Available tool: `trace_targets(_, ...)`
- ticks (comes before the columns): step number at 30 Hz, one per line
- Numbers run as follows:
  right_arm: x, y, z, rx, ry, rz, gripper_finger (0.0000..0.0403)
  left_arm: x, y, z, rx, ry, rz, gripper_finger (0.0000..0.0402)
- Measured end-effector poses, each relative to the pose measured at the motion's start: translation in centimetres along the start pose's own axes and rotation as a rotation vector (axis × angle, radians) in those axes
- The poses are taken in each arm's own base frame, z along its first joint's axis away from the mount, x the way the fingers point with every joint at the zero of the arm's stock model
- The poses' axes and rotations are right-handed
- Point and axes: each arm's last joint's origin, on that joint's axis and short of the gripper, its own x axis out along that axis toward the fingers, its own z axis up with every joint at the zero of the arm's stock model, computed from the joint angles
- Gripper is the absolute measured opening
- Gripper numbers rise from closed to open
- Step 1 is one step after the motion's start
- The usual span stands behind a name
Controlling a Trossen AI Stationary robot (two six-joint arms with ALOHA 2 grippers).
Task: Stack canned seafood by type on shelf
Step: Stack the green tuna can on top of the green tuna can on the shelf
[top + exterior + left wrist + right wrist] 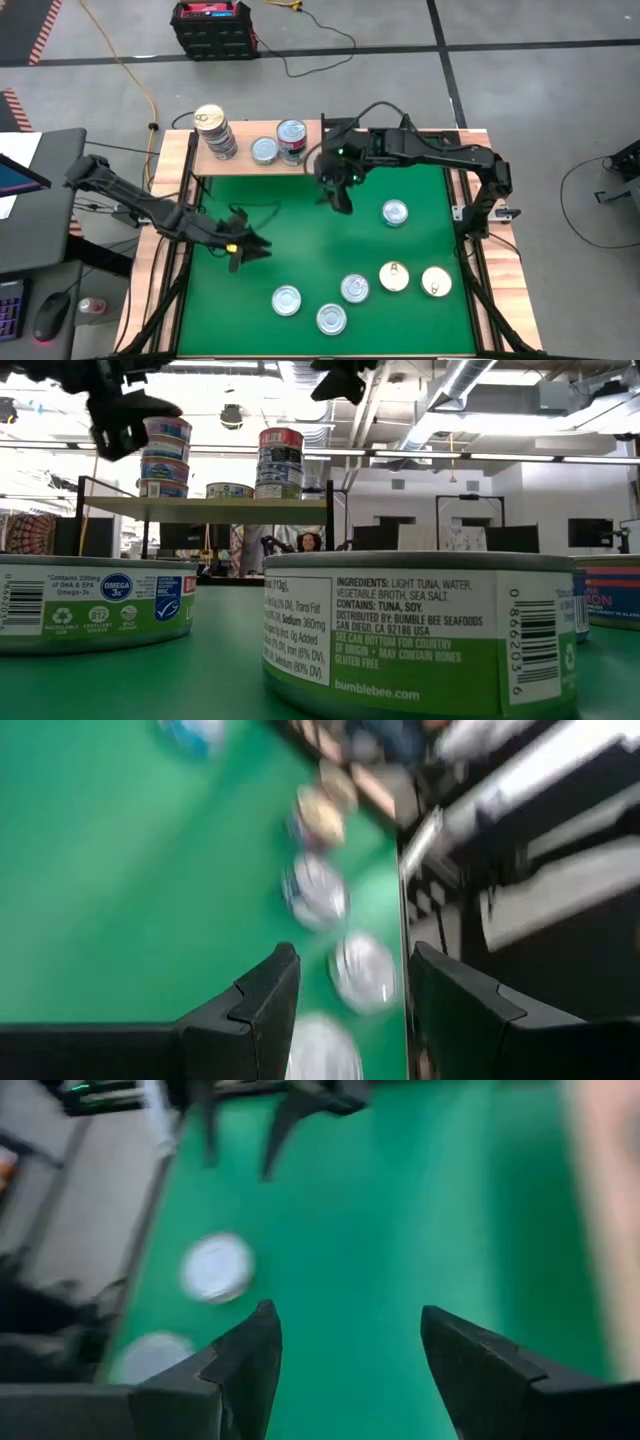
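Hovering left gripper fingers apart, empty | right gripper fingers wide, empty, near shelf edge

Tins: shiny metal lids, paper labels; wood shelf; matt mat.

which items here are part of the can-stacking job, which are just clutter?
Job:
shelf
stacked tins
single tin
second stack
loose tins on the mat
left gripper, right gripper, both empty

Clutter:
black crate
yellow cable
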Motion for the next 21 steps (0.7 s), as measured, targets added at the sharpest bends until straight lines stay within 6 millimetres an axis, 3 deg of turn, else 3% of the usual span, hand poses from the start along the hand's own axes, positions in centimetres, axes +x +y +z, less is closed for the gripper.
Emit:
trace_targets(5, 3.1, 2.2, -2.1, 0.088, 0.117, 0.095, 0.0265, 2.6, 0.8, -2.3, -0.036, 0.213, 0.009, 0.0180)
trace_targets(12, 6.8, 4.6, -5.3, 0.150, 0.207, -0.006, 0.0265, 6.2, 0.9, -4.1, -0.053, 0.428, 0.074, 0.0176)
trace_targets(21, 6.9, 6.1, -6.6, 0.250, 0.240, -0.249, 0.0265, 9.7, 0.7, -5.2, 0.016, 0.583, 0.265, 0.0161)
